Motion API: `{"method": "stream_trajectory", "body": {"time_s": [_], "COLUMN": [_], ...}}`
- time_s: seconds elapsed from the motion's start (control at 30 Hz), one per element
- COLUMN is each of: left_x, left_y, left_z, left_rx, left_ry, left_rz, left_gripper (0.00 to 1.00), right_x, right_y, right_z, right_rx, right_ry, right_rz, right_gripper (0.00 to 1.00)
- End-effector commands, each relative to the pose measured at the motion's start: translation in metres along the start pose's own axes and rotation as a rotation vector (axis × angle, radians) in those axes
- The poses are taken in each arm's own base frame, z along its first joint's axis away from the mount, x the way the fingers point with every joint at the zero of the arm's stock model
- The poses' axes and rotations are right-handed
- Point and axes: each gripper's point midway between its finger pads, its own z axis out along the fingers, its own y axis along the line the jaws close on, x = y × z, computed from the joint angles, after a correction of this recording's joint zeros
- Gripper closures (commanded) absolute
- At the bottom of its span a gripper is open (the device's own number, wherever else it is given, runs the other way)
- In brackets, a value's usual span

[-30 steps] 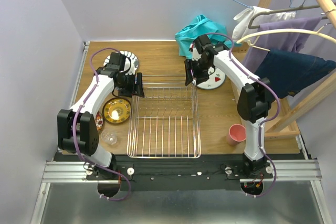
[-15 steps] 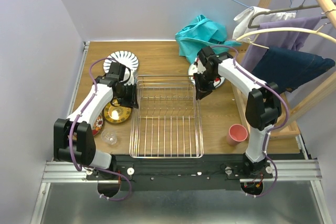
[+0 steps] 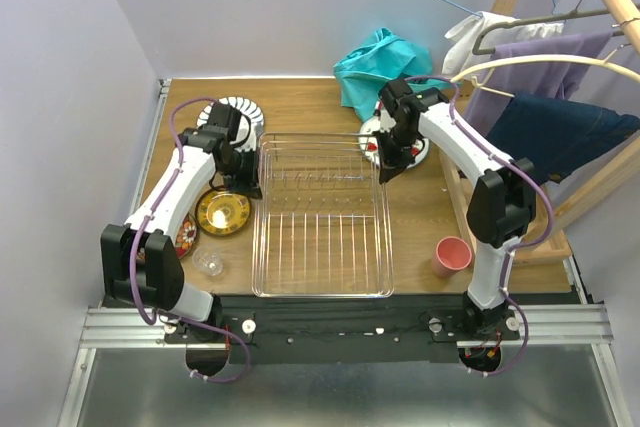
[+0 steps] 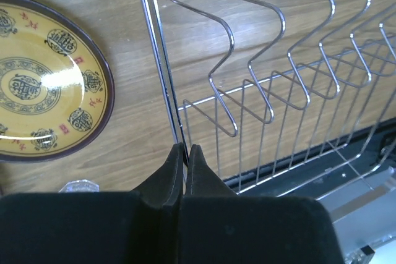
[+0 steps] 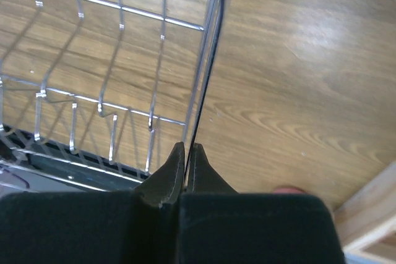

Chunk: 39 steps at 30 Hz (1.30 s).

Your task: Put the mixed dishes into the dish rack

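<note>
The dish rack (image 3: 320, 222), a silver wire basket, stands mid-table. My left gripper (image 3: 250, 179) is shut on its left rim wire (image 4: 162, 78), the fingertips pinching it in the left wrist view (image 4: 185, 148). My right gripper (image 3: 386, 169) is shut on the right rim wire (image 5: 207, 60), seen pinched in the right wrist view (image 5: 187, 146). No dishes are in the rack. Left of it lie a gold saucer (image 3: 222, 212) (image 4: 43, 78), a red saucer (image 3: 186, 235) half under my arm, a clear glass (image 3: 209, 264) and a striped plate (image 3: 240, 110). To the right are a white plate (image 3: 410, 150) and a pink cup (image 3: 450, 256).
A teal cloth (image 3: 385, 62) lies at the back. A wooden clothes frame (image 3: 560, 197) hung with garments crowds the right side. Walls close the left and back, and a metal rail (image 3: 340, 327) runs along the near edge.
Both grippers have moved to the rack's side rims and closed on the wires. The rack has shifted slightly to the right.
</note>
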Motion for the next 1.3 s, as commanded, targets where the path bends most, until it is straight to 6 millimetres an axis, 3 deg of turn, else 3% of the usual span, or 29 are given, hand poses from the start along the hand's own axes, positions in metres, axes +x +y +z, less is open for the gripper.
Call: {"method": "stream_trajectory", "body": {"time_s": [0.0, 0.17, 0.27, 0.5, 0.67, 0.8, 0.97, 1.27], "left_x": [-0.028, -0.037, -0.041, -0.034, -0.040, -0.045, -0.049, -0.086], "left_y": [-0.076, -0.077, -0.080, -0.072, -0.065, -0.061, -0.056, -0.040], "left_z": [-0.034, -0.023, -0.023, -0.009, 0.004, 0.006, 0.015, 0.018], "left_rx": [0.264, 0.271, 0.283, 0.304, 0.299, 0.302, 0.283, 0.191], "left_ry": [-0.055, -0.044, -0.045, -0.003, 0.004, 0.023, 0.043, -0.033], "left_rz": [0.146, 0.118, 0.116, 0.072, 0.052, 0.045, 0.034, 0.039], "left_gripper": [1.00, 1.00, 1.00, 1.00, 1.00, 1.00, 1.00, 1.00], "right_x": [-0.024, -0.035, -0.050, -0.064, -0.075, -0.085, -0.084, -0.096], "right_y": [0.039, 0.044, 0.055, 0.079, 0.080, 0.094, 0.091, 0.085], "right_z": [-0.035, -0.028, -0.038, -0.053, -0.039, -0.045, -0.025, 0.022], "right_rx": [-0.105, -0.121, -0.149, -0.212, -0.214, -0.235, -0.227, -0.241], "right_ry": [-0.135, -0.137, -0.184, -0.227, -0.219, -0.254, -0.213, -0.147], "right_rz": [-0.139, -0.134, -0.155, -0.214, -0.214, -0.243, -0.223, -0.200], "right_gripper": [1.00, 1.00, 0.99, 0.99, 0.99, 1.00, 1.00, 0.99]}}
